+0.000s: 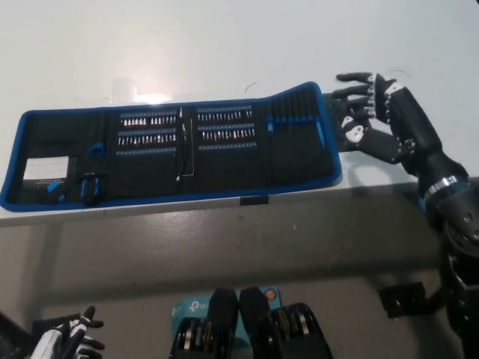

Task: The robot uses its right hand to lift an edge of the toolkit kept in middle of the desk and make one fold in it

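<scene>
A long black toolkit [172, 153] with a blue border lies unrolled on the white desk [224, 45], its rows of bits facing up. Its right end curls up slightly near the top corner. My black right hand [370, 112] hovers just past that right edge, fingers spread and open, holding nothing. It covers the small black flap beside the toolkit. My white left hand [67, 340] rests low at the bottom left, below the desk; its fingers are only partly in view.
The desk's front edge [247, 208] runs just below the toolkit, with grey floor beneath. A blue box [187, 307] lies on the floor by my body. A black object [408, 299] sits on the floor at the lower right.
</scene>
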`<state>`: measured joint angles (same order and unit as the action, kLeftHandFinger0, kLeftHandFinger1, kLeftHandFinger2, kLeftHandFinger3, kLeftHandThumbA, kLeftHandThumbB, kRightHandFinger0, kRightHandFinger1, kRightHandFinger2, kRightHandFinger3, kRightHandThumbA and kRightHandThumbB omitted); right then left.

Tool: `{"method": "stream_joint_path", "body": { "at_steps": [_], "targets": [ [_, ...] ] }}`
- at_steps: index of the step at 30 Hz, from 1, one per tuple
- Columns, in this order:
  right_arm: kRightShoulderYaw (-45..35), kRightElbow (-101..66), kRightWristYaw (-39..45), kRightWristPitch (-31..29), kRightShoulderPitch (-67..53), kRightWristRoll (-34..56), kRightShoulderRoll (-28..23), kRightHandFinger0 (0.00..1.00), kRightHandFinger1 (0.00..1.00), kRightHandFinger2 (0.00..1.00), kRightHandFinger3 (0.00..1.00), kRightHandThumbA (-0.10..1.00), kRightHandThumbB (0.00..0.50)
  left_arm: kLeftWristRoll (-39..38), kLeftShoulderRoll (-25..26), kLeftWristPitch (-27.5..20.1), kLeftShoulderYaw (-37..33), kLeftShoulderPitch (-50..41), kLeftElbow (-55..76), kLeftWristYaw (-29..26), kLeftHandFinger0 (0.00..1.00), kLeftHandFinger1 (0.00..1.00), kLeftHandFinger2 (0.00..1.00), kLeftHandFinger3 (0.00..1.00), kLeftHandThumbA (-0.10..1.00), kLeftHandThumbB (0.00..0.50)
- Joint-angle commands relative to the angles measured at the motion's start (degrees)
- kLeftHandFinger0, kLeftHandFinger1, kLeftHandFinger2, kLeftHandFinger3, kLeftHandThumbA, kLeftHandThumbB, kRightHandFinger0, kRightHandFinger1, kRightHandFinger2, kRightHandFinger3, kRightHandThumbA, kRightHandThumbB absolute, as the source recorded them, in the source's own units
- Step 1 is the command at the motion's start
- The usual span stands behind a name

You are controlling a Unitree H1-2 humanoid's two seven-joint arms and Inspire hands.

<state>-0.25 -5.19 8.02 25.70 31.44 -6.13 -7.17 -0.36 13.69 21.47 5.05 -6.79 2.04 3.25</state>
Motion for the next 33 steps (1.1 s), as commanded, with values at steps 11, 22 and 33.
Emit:
{"method": "stream_joint_path", "body": {
  "at_steps": [11,22,33],
  "targets": [
    [-6.73,9.26,-8.6,1.16,5.04,-0.12,3.66,1.0,1.0,1.0,1.0,0.71,0.101,0.66,0.67,-2.25,-0.17,-0.07,0.98,0.29,0.47,0.38,0.38,0.57,0.91,0.04],
    [-8.5,18.12,-16.77,-2.59,1.68,0.29,11.89,1.0,1.0,1.0,1.0,0.66,0.057,0.46,1.06,-2.85,-0.97,0.42,0.72,1.0,0.46,0.39,0.39,0.56,1.0,0.249],
    [-9.27,21.94,-20.58,-5.37,1.57,1.01,16.59,1.0,1.0,1.0,1.0,0.62,0.048,-1.13,-0.39,-4.05,-0.29,0.89,0.17,0.92,0.37,0.36,0.35,0.54,1.0,0.435]
  ]
}}
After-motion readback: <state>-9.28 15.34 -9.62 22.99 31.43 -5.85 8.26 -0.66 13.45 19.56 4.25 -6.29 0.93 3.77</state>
